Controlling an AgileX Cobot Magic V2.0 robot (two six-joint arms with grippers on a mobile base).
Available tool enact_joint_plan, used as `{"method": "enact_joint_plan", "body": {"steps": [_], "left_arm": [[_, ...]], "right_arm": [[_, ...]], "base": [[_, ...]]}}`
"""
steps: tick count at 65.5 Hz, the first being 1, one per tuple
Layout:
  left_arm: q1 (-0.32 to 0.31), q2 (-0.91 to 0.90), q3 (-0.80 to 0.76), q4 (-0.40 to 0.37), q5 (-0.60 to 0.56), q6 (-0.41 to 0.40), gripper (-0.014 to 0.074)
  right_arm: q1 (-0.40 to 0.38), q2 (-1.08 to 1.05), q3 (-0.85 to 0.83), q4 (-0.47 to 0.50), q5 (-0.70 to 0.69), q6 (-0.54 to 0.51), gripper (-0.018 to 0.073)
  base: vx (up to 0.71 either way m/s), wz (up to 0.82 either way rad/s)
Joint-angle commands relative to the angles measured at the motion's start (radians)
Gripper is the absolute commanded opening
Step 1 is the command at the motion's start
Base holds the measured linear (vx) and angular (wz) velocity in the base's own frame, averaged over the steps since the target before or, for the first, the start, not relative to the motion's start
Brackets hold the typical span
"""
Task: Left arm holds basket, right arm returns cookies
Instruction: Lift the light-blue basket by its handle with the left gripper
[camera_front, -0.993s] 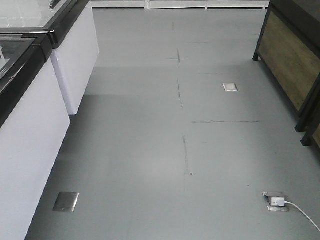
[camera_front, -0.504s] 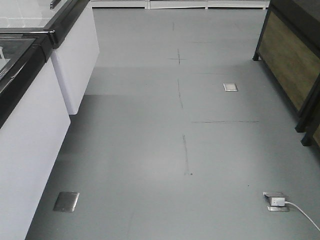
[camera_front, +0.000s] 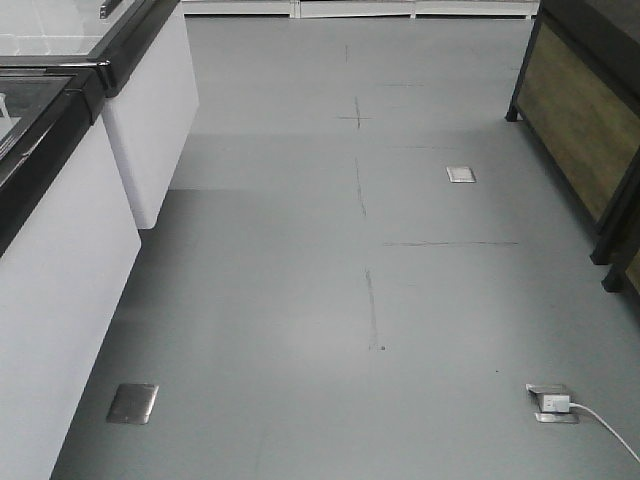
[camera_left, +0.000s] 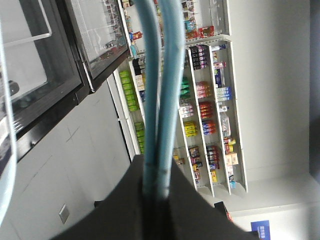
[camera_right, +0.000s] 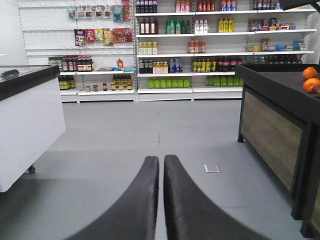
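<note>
**Between freezers and shelving: left gripper on basket handles, right gripper bare**

**Item 1. Left wrist view.** Your black left gripper (camera_left: 156, 202) is closed around the two thin hoop handles (camera_left: 172, 75) of the light blue plastic shopping basket (camera_left: 149, 100). The handles run side by side, close together, from the top of the view down into the dark gripper body. You cannot make out the basket's body. A pale blue curved edge at the far left may belong to it, but you cannot tell.

**Item 2. Right wrist view.** Your black right gripper (camera_right: 161, 162) has its two black fingers (camera_right: 142, 200) drawn together to a thin slit, with nothing between them. It sits above the floor and points toward the far shelving.

**Item 3. Front view, surroundings.**
- Smooth grey floor (camera_front: 300, 300) marked with faint dark lines.
- White chest freezers with black rims (camera_front: 70, 270) along your left.
- Black-framed stand with wood panels (camera_front: 580, 120) at your right.
- Square metal floor plates (camera_front: 132, 403), one near the freezers and one farther off.
- White plug with a white cable (camera_front: 556, 403), seated in a third plate at the lower right.

**Item 4. Background, right wrist view.**
- White shop shelving (camera_right: 190, 50) across the far wall, stocked with rows of bottles and packets.
- Two oranges (camera_right: 310, 79) on top of the black stand at the right edge.
</note>
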Motion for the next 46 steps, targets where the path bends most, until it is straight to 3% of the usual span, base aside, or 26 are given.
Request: {"method": "enact_joint_plan", "body": {"steps": [1,14,21,25,36,46], "left_arm": [[-0.042,-0.103,-0.033,-0.142,0.051,0.013,-0.0006],[-0.174,-0.166,-0.032,-0.142,0.069,0.025,-0.0006],[-0.252,-0.210,-0.032,-0.142,0.080,0.069,-0.0006],[-0.304,-0.241,-0.032,-0.126,0.083,0.102,-0.0006],[-0.460,-0.298,-0.016,-0.022,0.074,0.102,-0.0004],[-0.611,-0.328,0.106,-0.047,0.069,0.156,-0.0003]], "right_arm": [[0.001,-0.012,0.018,-0.006,-0.072,-0.007,-0.0009],[0.001,-0.012,0.018,-0.006,-0.072,-0.007,-0.0009],[0.001,-0.012,0.018,-0.006,-0.072,-0.007,-0.0009],[0.001,-0.012,0.018,-0.006,-0.072,-0.007,-0.0009],[0.001,-0.012,0.018,-0.006,-0.072,-0.007,-0.0009],[0.001,-0.012,0.018,-0.006,-0.072,-0.007,-0.0009]], "base": [[0.00,0.00],[0.00,0.00],[0.00,0.00],[0.00,0.00],[0.00,0.00],[0.00,0.00]]}}
